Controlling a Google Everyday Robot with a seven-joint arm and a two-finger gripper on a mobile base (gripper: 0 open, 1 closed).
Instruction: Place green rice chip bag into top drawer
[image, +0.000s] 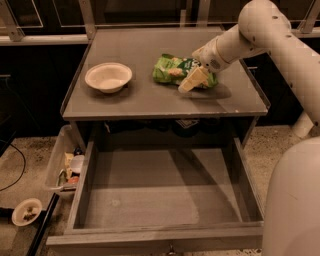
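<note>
The green rice chip bag (172, 70) lies on the cabinet top (150, 100), right of centre. My gripper (192, 81) comes in from the upper right and sits right over the bag's right end, its pale fingers (196, 79) pointing down-left at the bag. The bag's right part is hidden behind the gripper. The top drawer (160, 200) is pulled fully out below the cabinet top, with nothing on its flat grey bottom.
A white bowl (108, 76) stands on the left of the cabinet top. A clear plastic bin of clutter (65, 162) sits on the floor left of the drawer. A small dish (27, 211) lies on the floor at lower left. My arm's body (295, 200) fills the right edge.
</note>
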